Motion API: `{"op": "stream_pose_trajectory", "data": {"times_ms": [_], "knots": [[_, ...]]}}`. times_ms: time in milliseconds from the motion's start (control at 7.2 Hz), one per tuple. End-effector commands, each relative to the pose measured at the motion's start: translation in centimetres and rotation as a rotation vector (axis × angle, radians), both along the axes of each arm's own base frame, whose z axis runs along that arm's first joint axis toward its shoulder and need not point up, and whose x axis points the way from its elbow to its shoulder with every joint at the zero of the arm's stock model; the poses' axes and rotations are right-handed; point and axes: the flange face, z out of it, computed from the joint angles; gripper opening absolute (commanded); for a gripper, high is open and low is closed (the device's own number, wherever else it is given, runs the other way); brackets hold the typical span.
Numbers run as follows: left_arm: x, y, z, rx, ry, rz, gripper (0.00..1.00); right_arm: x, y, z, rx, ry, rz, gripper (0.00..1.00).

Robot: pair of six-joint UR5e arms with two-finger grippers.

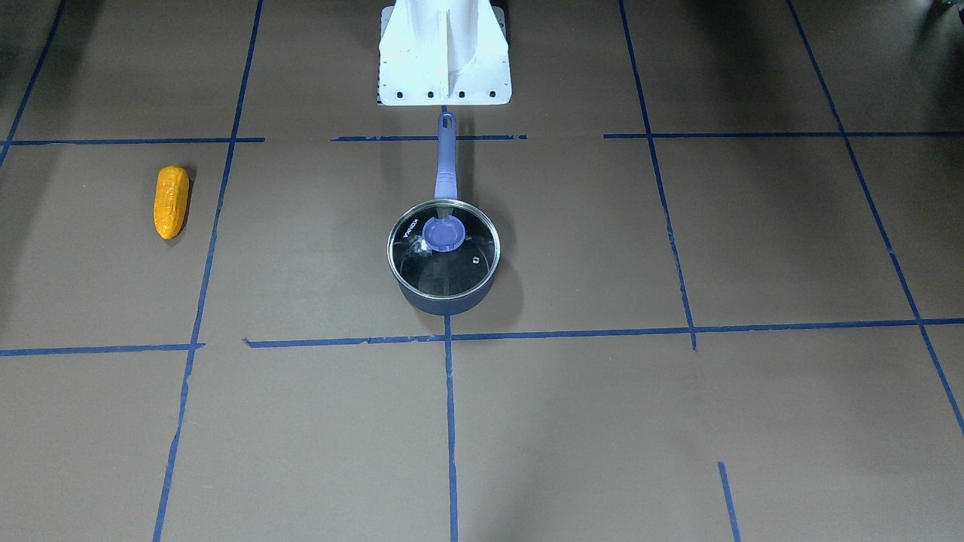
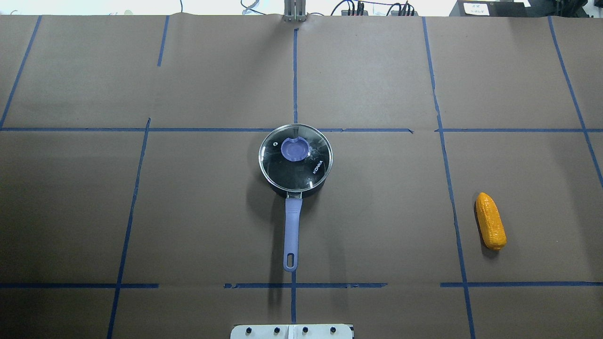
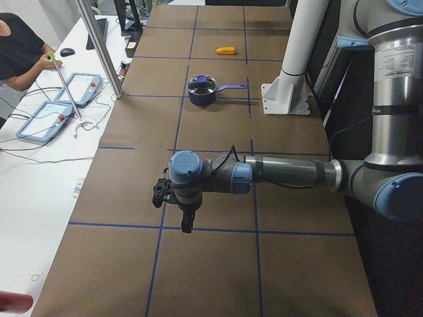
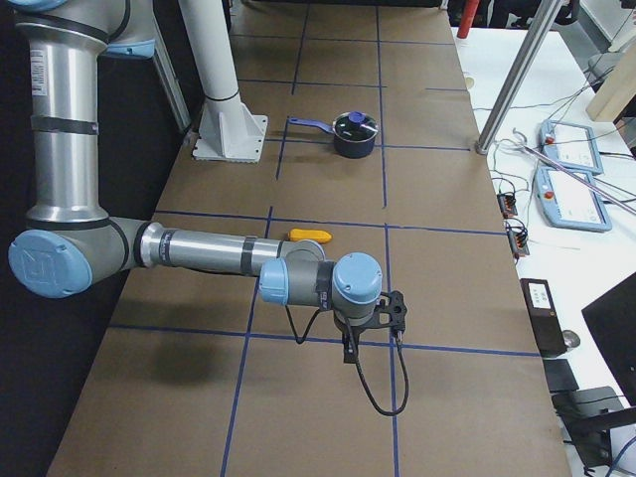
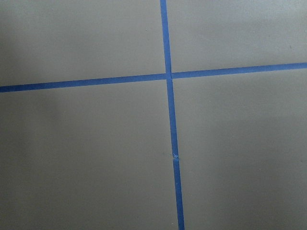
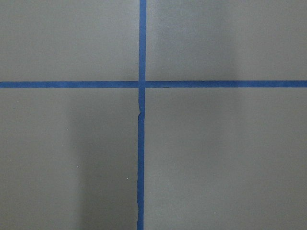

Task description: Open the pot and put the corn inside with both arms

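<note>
Brown paper table (image 2: 188,212) — round glass-lidded pot (image 2: 295,157), bumpy oblong corn (image 2: 491,221) apart.

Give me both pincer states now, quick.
Left pincer: cannot be told, visible only in a side view.
Right pincer: cannot be told, same reason.

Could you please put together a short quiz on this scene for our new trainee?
1. True or false: the glass lid is sitting on the pot.
2. The pot's handle points: A) toward the robot's white base; B) away from the base; C) toward the robot's left.
3. On which of the robot's sides does the corn lie?

Key: 1 true; 2 A; 3 its right.
</note>
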Motion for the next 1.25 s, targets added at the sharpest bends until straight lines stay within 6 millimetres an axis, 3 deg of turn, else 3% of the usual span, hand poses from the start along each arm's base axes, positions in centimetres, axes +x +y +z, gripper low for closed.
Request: {"op": "stream_pose_trajectory", "data": {"times_ms": [0, 833, 972, 1111], "knots": [[-0.1, 0.0, 0.0, 0.000, 0.000, -0.001, 1.00, 0.0, 0.0, 0.0, 0.002, 0.001, -0.001, 1.00], [0.0, 0.0, 0.0, -0.001, 0.000, 0.000, 1.00, 0.0, 0.0, 0.0, 0.000, 0.001, 0.001, 1.00], [0.0, -0.3, -0.5, 0.007, 0.001, -0.001, 1.00, 0.0, 0.0, -0.1, 0.001, 0.001, 0.001, 1.00], [0.0, -0.8, -2.3, 0.036, -0.003, -0.002, 1.00, 0.0, 0.0, -0.1, 0.001, 0.001, 0.001, 1.00]]}}
